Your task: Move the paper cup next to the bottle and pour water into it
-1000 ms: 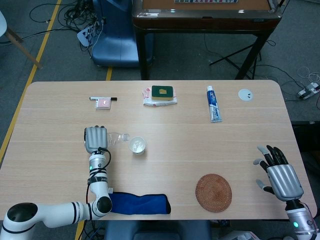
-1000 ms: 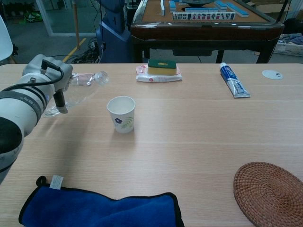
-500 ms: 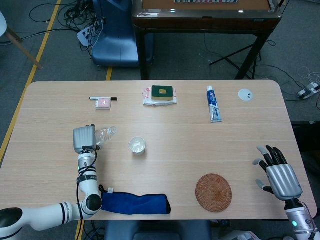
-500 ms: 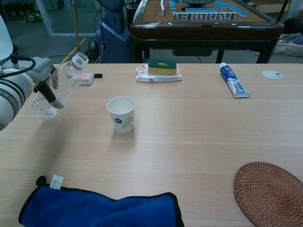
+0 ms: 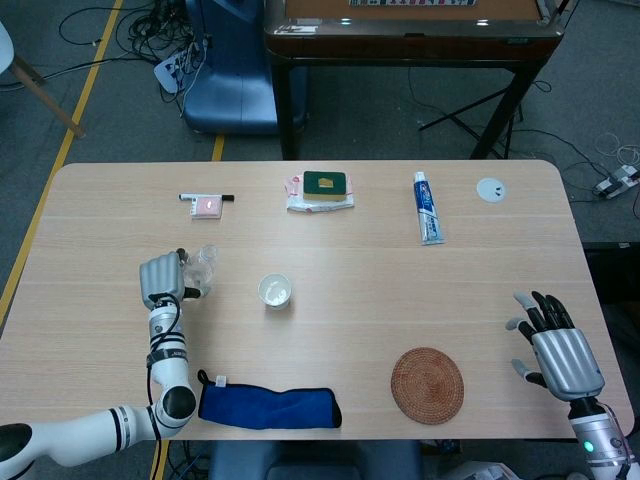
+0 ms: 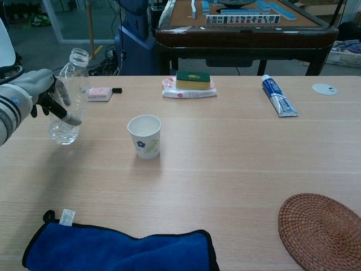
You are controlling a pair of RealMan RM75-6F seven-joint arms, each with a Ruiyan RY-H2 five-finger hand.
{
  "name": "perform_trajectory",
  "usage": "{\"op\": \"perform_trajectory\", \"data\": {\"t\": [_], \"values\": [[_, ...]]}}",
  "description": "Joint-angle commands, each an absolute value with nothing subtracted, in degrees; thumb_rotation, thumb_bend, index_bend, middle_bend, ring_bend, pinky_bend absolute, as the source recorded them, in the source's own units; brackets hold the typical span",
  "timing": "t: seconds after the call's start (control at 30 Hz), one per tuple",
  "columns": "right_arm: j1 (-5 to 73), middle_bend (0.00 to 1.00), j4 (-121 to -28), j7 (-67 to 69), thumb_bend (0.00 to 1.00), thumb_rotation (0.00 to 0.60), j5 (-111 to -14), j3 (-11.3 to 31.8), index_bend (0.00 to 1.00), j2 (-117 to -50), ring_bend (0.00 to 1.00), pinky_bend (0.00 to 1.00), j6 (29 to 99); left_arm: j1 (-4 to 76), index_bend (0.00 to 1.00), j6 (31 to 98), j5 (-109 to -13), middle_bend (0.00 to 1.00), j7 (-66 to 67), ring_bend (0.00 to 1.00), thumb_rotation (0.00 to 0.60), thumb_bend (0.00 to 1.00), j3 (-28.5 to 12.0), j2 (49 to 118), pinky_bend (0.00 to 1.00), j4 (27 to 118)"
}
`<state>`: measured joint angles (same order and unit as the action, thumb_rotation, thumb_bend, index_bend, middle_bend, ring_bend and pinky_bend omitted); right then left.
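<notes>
A clear plastic bottle [image 6: 70, 96] with no cap stands upright at the left, a little water in its bottom; my left hand [image 6: 38, 97] grips it around the middle. In the head view the bottle [image 5: 202, 268] shows just right of that hand [image 5: 162, 281]. A white paper cup [image 6: 145, 136] with a flower print stands on the table to the bottle's right, apart from it; the cup [image 5: 274, 291] is seen from above in the head view. My right hand [image 5: 560, 350] hovers open near the table's right front corner, far from both.
A blue cloth [image 6: 121, 248] lies at the front left, a woven coaster [image 6: 320, 228] at the front right. Along the far side lie a pink eraser with a pen [image 6: 101, 94], a sponge on a packet [image 6: 192, 82], a toothpaste tube [image 6: 278, 96] and a white disc [image 6: 324, 88].
My left hand has swung the bottle from tipped over the cup back to upright and drawn it left, away from the cup. The cup and my right hand have not moved.
</notes>
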<state>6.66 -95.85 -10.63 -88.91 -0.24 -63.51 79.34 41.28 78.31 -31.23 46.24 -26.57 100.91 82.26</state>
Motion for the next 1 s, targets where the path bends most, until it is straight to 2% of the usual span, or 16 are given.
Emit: {"op": "perform_trajectory", "data": {"t": [0.03, 0.47, 0.7, 1.0], "values": [[6.66, 0.1, -95.84, -10.54, 0.19, 0.6, -88.89, -0.22, 0.39, -63.46, 0.0, 0.08, 79.37, 40.68, 0.73, 77.48, -32.37, 0.79, 42.95, 0.53, 0.6, 0.02, -26.57, 101.73, 0.57, 80.96], [6.58, 0.1, -95.93, -10.48, 0.19, 0.6, -89.0, -0.24, 0.39, -63.33, 0.0, 0.08, 79.66, 38.6, 0.73, 77.47, -37.0, 0.79, 31.33, 0.52, 0.6, 0.03, -26.4, 104.82, 0.57, 76.18], [6.59, 0.1, -95.93, -10.51, 0.19, 0.6, -88.94, -0.24, 0.39, -63.33, 0.0, 0.08, 79.62, 37.67, 0.72, 76.02, -35.26, 0.79, 28.84, 0.5, 0.6, 0.03, -27.92, 105.33, 0.48, 74.61], [6.61, 0.1, -95.94, -10.52, 0.19, 0.6, -88.96, -0.3, 0.39, -63.34, 0.0, 0.08, 79.55, 36.8, 0.71, 72.84, -33.05, 0.79, 26.91, 0.5, 0.6, 0.03, -28.78, 104.87, 0.47, 73.47]]}}
